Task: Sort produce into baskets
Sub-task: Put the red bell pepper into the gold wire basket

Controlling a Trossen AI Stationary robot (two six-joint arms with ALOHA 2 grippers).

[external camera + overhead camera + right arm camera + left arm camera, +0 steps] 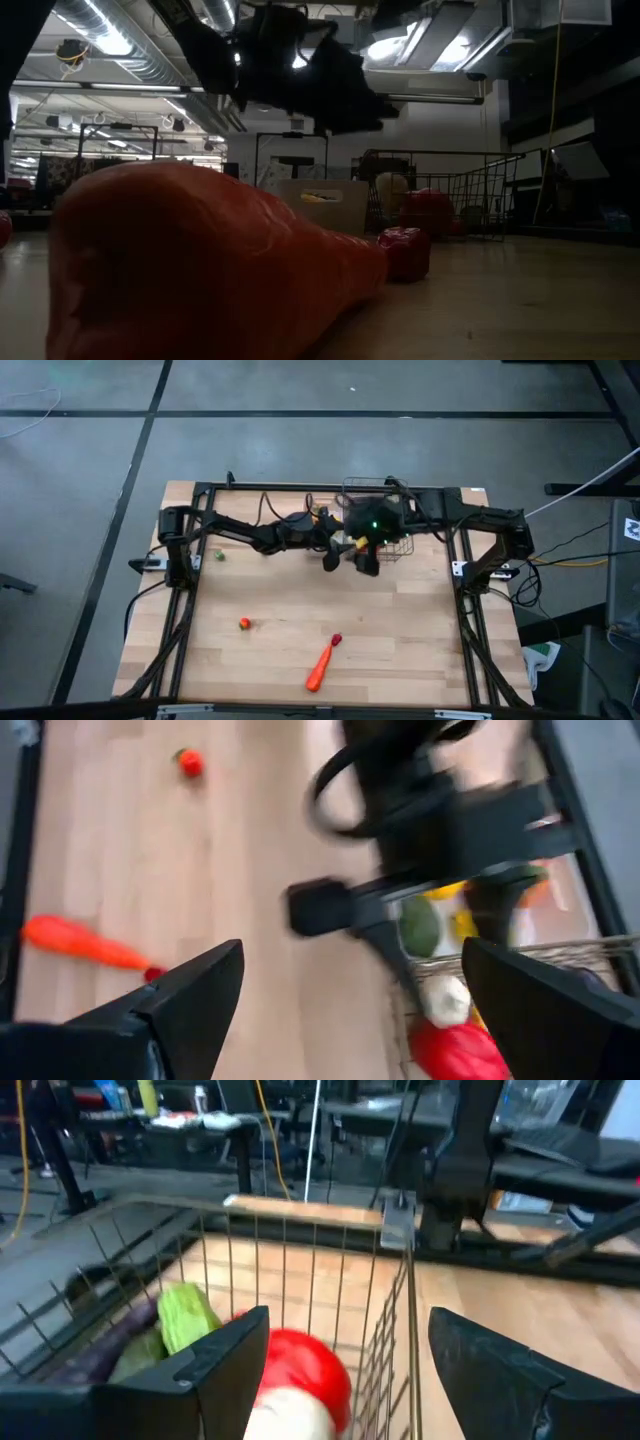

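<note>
The wire-mesh basket point(382, 520) stands at the table's far middle. In the left wrist view it holds a red pepper point(305, 1370), a whitish piece point(290, 1420), a green cucumber point(185, 1318) and a purple eggplant point(95, 1360). My left gripper point(350, 1335) hangs open at the basket's rim, one finger over the inside and one outside the side wall point(400, 1330), with nothing pinched between them. My right gripper point(350, 1010) hovers open above the table beside it. On the wood lie an orange carrot point(320, 668), a small dark-red piece point(336, 639), an orange tomato point(244, 623) and a small green piece point(219, 556).
Next to the basket, yellow point(447, 890) and green point(420, 925) pieces lie under the left arm. The black frame rails point(190, 610) run along both sides of the table. The two arms crowd together at the far middle. In the low view the carrot point(200, 265) fills the foreground.
</note>
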